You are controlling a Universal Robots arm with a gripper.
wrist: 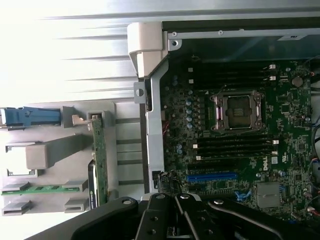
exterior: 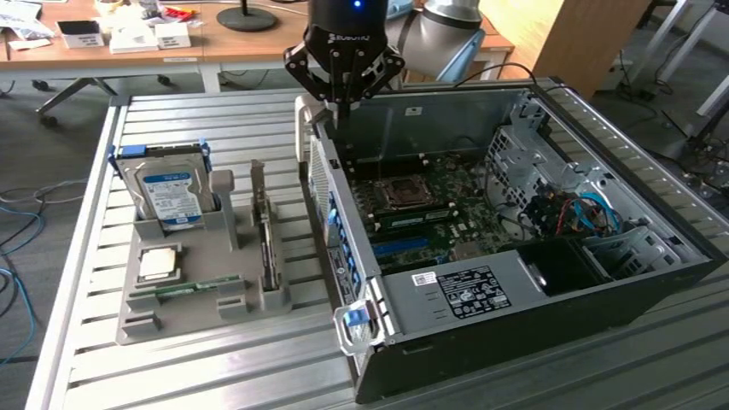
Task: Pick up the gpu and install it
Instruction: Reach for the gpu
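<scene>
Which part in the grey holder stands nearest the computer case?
The gpu, the thin card standing on edge beside the case; hard drive, processor and memory stick sit farther off.

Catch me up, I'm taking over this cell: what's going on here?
A robot arm is working on fitting the gpu into the open case. Right now its gripper hangs shut and empty, as far as shows, above the case wall nearest the grey holder. The gpu stands on edge in that holder on the table, beside the hard drive, so it has not been picked up yet.
</scene>
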